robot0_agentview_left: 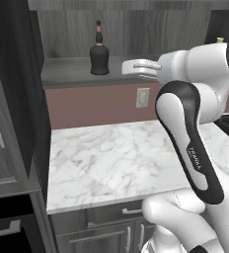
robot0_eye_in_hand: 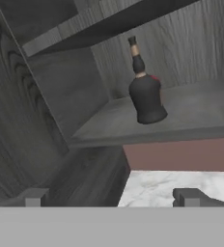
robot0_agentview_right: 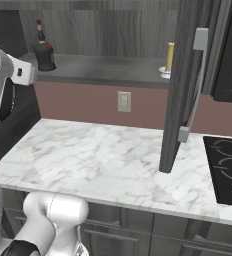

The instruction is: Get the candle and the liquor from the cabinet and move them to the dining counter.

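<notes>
Cabinet (robot0_agentview_right: 108,30), dark grey wood-grain, standing open above the marble counter (robot0_agentview_left: 116,158), its door (robot0_agentview_right: 180,85) swinging out over that counter. Cabinet shelf (robot0_eye_in_hand: 191,113) carrying both task items. Liquor (robot0_agentview_left: 99,52), squat black bottle, standing upright toward the cabinet's left end. Candle (robot0_agentview_right: 170,56), slim and yellowish, standing upright toward the cabinet's right end, just beside the door and well apart from the liquor. Tool (robot0_eye_in_hand: 111,198) hovering in front of the cabinet at about shelf level, jaws spread wide, gripping nothing, facing the liquor.
</notes>
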